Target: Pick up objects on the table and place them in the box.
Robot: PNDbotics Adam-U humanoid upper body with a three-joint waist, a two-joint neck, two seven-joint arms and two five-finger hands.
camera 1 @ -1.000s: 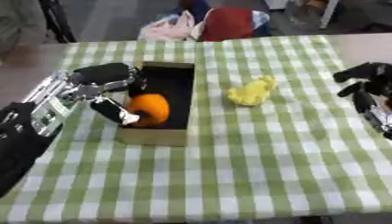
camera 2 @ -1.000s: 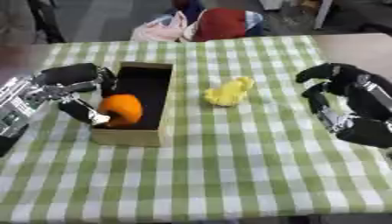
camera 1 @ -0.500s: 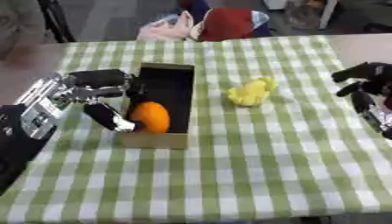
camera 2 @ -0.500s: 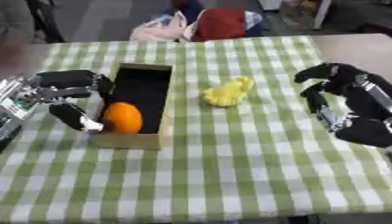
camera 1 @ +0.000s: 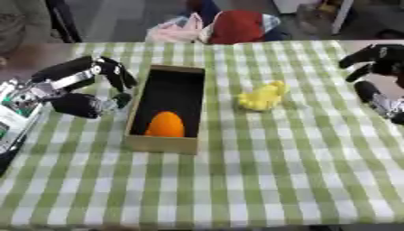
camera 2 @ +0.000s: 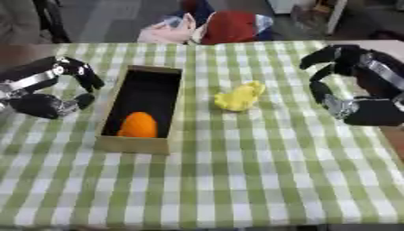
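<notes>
Our left hand [camera 1: 79, 92] hangs just beside the left wall of the box, fingers and thumb curled in an arc around nothing, so we call it open and empty. Our right hand [camera 2: 355, 88] waits over the right edge of the table, fingers likewise curled and holding nothing.

Going by size: the table [camera 1: 260, 180], under its green-and-white checked cloth, fills most of both views. The box [camera 1: 162, 143], a long brown cardboard one, lies left of centre with its long side running away from us. Inside it, at the near end, sits the orange object [camera 1: 166, 125], already placed. The yellow object [camera 2: 239, 96], a soft-looking, lumpy thing, lies on the cloth just right of the box, apart from it and between the box and our right hand.

We judge the yellow object to be the one piece left, and the right hand the natural one for it, being on that side. To do this well, we should keep the fingers open as we come down, approach from above and a little from the right, and close around the bulk of the lump, not an edge, since it looks likely to squash or slip. Then we lift clear of the box wall before crossing it, and let go over the empty far half, away from the orange object. The left hand is best kept outside the box wall.
</notes>
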